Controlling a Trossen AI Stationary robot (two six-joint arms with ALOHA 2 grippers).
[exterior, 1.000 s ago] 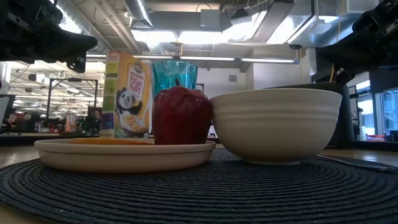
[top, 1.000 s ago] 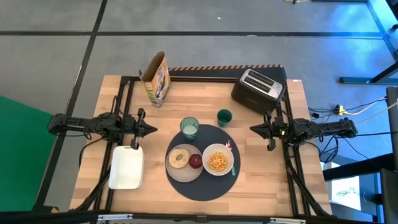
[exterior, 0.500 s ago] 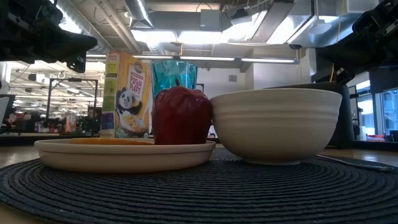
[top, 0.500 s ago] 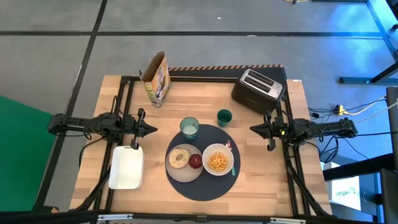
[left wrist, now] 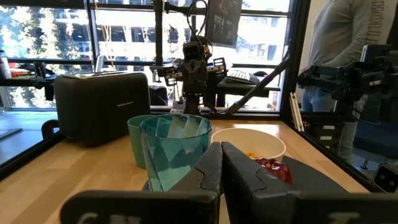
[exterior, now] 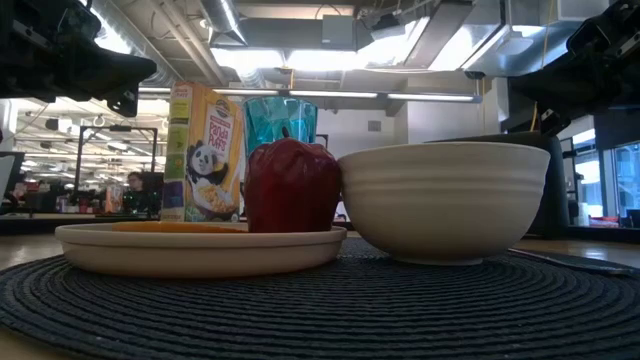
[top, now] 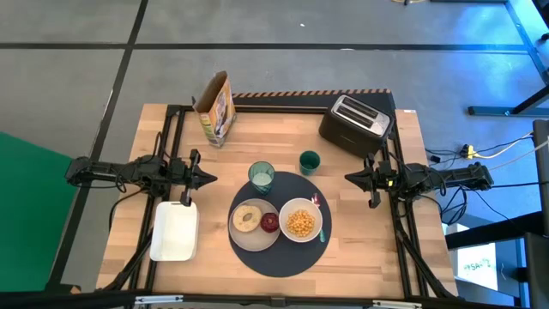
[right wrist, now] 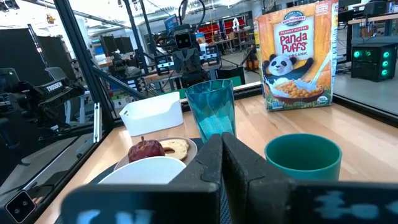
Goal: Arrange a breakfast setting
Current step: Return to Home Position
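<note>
We see the tumbler (top: 262, 176) at the mat's (top: 279, 262) eleven o'clock, left tool (top: 208, 178) at nine, right tool (top: 350, 178) at three, both narrow, fingers pressed together

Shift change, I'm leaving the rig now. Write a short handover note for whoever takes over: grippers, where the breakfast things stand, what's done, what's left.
Left gripper and right gripper: jaws shut, empty, at opposite sides, clear of the setting.
Round dark-grey mat holds the beige plate with a red apple, and the white bowl; small teal spoon lies on the bowl's right-arm side.
Translucent pale-green tumbler stands at the mat's rim; small dark-green cup beside it, off the mat.
Done: setting looks laid. To do: probably nothing.
</note>
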